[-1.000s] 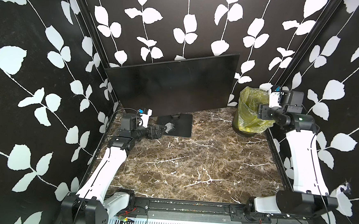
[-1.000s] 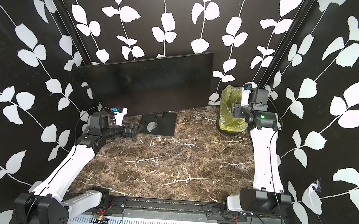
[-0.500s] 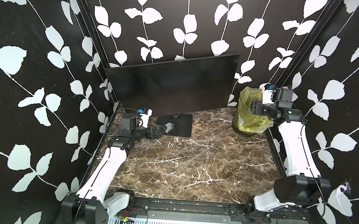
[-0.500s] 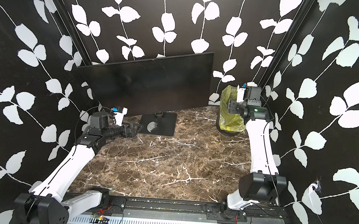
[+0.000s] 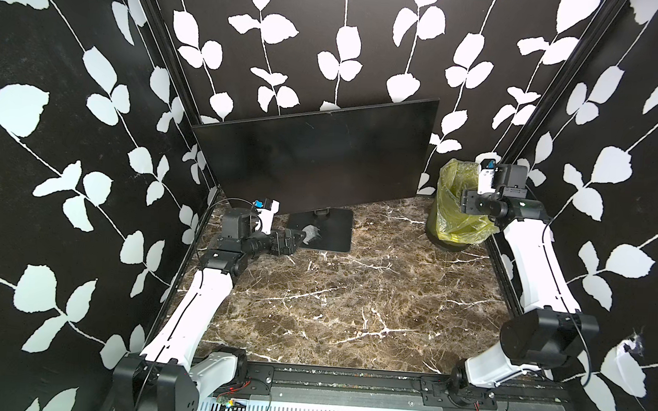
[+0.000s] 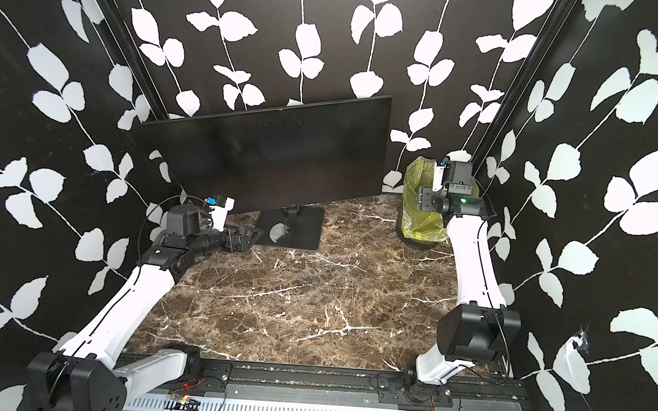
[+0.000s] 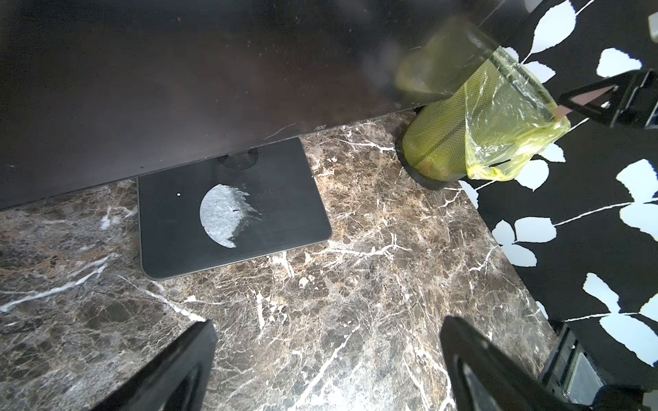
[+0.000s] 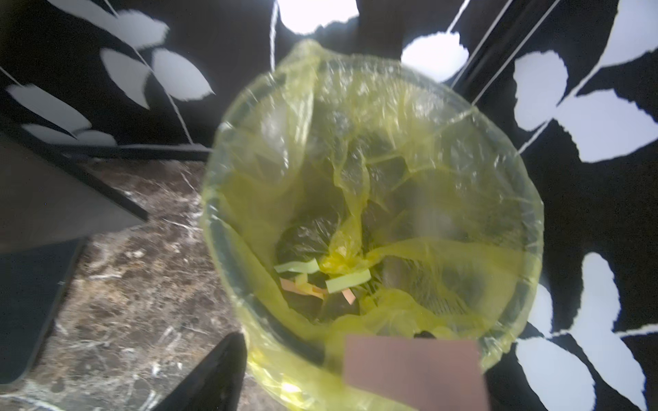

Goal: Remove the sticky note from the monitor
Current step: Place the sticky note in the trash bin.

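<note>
The monitor [image 5: 314,162] [image 6: 268,155] stands at the back, and no note shows on its dark screen. The pink sticky note [image 8: 413,370] clings to one finger of my right gripper [image 8: 331,356] and hides that finger. The other black finger [image 8: 217,370] stands well apart, so the gripper is open. The right gripper [image 5: 466,201] [image 6: 423,199] hangs over the mouth of the yellow-lined bin [image 5: 452,218] [image 8: 498,170]. The left wrist view shows the note [image 7: 589,96] edge-on above the bin [image 7: 438,142]. My left gripper [image 5: 298,240] [image 7: 327,370] is open and empty, well above the table by the monitor.
Several green and orange paper strips [image 8: 320,277] lie at the bottom of the bin. The base plate [image 7: 231,210] carries a torn white sticker. Patterned walls close in on three sides, and the marble tabletop [image 5: 353,294] lies between the arms.
The right arm has folded in and its gripper has shifted slightly left over the bin. The left arm has not moved.
</note>
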